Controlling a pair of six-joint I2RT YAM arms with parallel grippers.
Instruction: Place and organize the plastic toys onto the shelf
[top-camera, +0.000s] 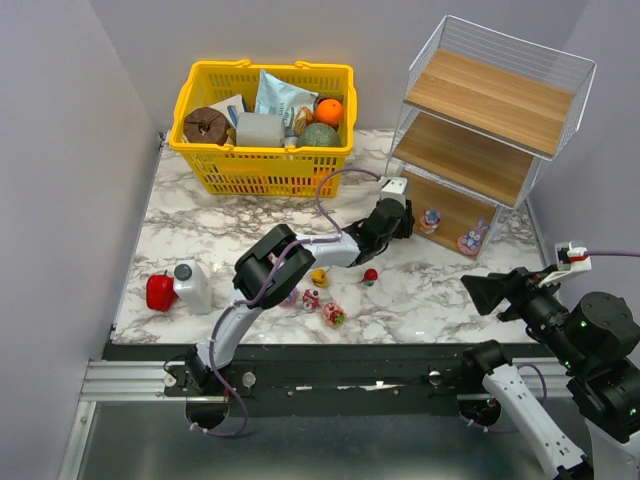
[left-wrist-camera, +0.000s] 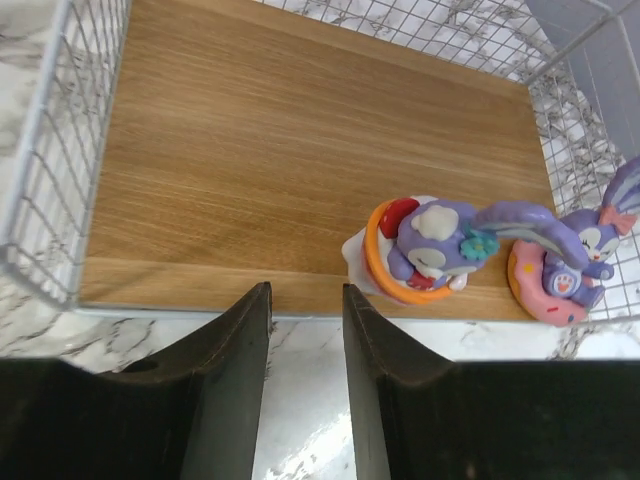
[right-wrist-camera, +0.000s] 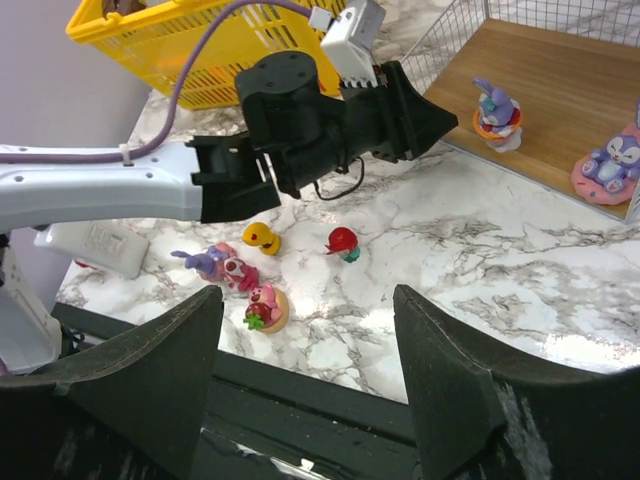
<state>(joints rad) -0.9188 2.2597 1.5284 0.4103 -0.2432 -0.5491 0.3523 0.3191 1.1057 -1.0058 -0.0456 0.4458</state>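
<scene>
The shelf stands at the back right. Two purple bunny toys stand on its bottom board: one in an orange ring, one on a pink donut. My left gripper is open and empty at the board's front edge, just left of the ringed bunny. On the table lie a yellow duck, a red toy, a purple toy, and two pink ones. My right gripper is open and empty, above the near right table edge.
A yellow basket full of groceries stands at the back. A white bottle and a red pepper-like object sit at the front left. The left arm stretches across the table's middle above the loose toys.
</scene>
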